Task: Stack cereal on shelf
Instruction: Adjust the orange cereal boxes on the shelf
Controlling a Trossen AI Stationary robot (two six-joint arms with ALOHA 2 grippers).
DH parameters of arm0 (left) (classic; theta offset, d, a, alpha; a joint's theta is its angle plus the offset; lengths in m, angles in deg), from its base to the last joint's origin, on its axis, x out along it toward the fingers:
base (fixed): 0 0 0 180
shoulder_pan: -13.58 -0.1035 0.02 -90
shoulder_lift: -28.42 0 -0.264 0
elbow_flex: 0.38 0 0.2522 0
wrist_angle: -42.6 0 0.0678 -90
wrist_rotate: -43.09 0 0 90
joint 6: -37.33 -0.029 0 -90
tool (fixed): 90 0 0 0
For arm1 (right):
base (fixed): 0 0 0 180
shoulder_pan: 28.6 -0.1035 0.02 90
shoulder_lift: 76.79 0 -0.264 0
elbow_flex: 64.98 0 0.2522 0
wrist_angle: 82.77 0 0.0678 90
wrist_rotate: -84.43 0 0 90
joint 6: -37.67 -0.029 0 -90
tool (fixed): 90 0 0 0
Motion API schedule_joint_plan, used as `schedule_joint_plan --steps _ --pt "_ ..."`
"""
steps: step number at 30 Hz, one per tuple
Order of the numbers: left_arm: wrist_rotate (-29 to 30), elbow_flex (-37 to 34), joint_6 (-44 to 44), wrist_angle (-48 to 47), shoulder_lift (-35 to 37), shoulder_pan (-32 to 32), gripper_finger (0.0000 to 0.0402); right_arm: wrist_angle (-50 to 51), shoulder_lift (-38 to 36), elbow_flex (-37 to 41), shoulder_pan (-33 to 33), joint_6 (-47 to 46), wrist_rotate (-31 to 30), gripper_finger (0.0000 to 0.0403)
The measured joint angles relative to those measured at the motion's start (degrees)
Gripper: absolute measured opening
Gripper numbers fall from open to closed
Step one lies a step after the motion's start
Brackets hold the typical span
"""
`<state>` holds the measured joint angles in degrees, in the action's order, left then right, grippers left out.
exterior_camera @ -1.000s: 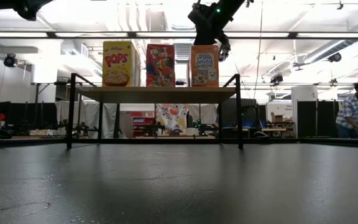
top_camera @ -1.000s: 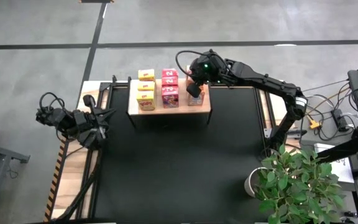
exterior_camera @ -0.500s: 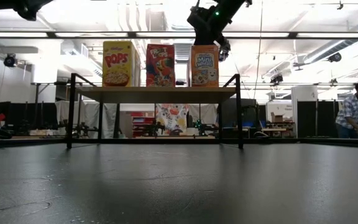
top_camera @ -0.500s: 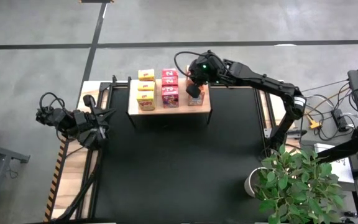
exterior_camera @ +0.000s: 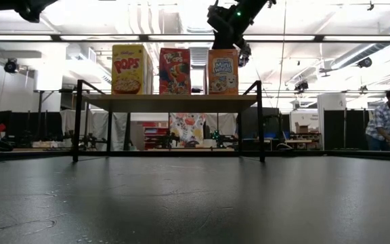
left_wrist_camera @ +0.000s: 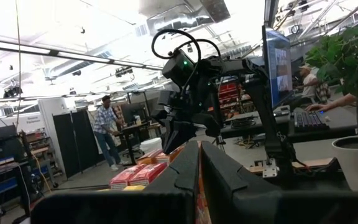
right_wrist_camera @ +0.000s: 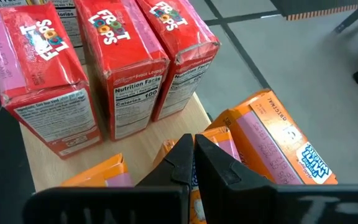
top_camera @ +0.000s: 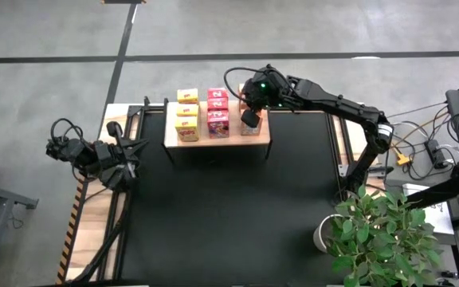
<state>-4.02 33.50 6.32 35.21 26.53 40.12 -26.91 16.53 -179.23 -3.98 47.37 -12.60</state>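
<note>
So the right gripper [top_camera: 249, 112] is up over the orange row at the right end of the shelf [top_camera: 257, 139], fingers [right_wrist_camera: 213, 163] pressed together with nothing between them, tip down among the orange boxes [right_wrist_camera: 278, 140]. My read is it's nudging or squaring up that last row, not carrying anything. If that's the step, I'd go slow and push low on the box face so it slides instead of tipping, and keep the push pointed along the row so it doesn't shove into the red boxes [right_wrist_camera: 138, 56] next door or off the shelf's right edge, which is pretty close. In the right wrist view one orange box sits skewed to the others, so that's probably the one to straighten. The cereal is all on the shelf at the counter's [top_camera: 94, 207] far edge: yellow [top_camera: 187, 115] at the left end, red in the middle, orange on the right. The left gripper [top_camera: 126, 155] is parked off the left edge of the mat [top_camera: 229, 215], fingers together too. Writing: the red boxes say "Froot Loops" on top with "Nutrition Facts" and "Calories 100" on the side; the front yellow one [exterior_camera: 131, 69] says "Pops" in the low view; the front orange one [exterior_camera: 223, 71] reads "Mini Wheats" with "Original" on a side.
</note>
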Motion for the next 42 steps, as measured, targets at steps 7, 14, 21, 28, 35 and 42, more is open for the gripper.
schedule_joint_plan --steps 7,14,21,28,35,42 --pt "0.0 0.0 0.0 0.0 0.0 0.0 0.0 0.38 -0.23 0.0 0.01 2.12 0.01 0.0009" --pt "0.0 0.0 0.0 0.0 0.0 -0.02 0.0 0.69 -1.94 0.0 0.02 2.27 -0.01 0.0009" --pt "0.0 0.0 0.0 0.0 0.0 -0.02 0.0 2.19 -4.61 0.0 -0.11 -0.29 -0.02 0.0009" --pt "0.0 0.0 0.01 0.01 0.0 -0.02 0.0 6.89 -7.48 0.0 -0.11 -5.53 -0.85 0.0009" --pt "-0.02 0.0 0.2 0.07 0.0 0.0 0.0 8.92 -8.18 0.0 1.76 -7.42 -4.53 0.0009" --pt "-0.02 0.0 0.22 0.84 0.0 0.0 0.0 2.87 -4.97 0.0 4.79 -7.74 -1.47 0.0009"
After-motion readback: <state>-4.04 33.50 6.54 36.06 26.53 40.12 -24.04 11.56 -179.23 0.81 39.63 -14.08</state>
